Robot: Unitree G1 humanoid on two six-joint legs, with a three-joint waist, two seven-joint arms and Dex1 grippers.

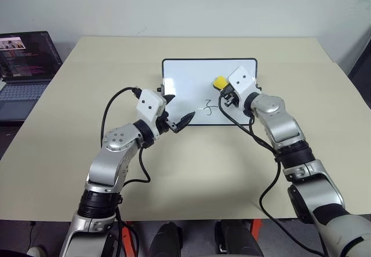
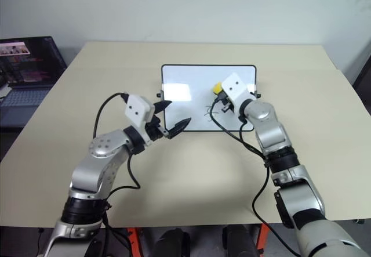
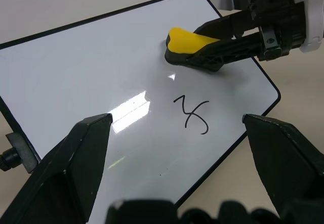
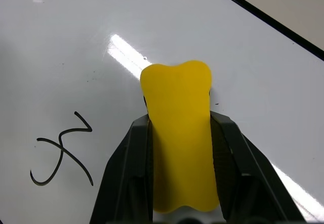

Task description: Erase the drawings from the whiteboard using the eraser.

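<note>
The whiteboard stands tilted at the middle of the table, glossy white with a thin black frame. One black squiggle is what shows of the drawings, low on the board right of centre, clearer in the left wrist view. My right gripper is shut on the yellow eraser, whose dark underside lies against the board just above and to the right of the squiggle. My left gripper stands open at the board's lower left edge, nothing between its fingers.
An open laptop sits on a lower surface off the table's left side. The beige table spreads wide in front of and beside the board. Black cables loop from both wrists.
</note>
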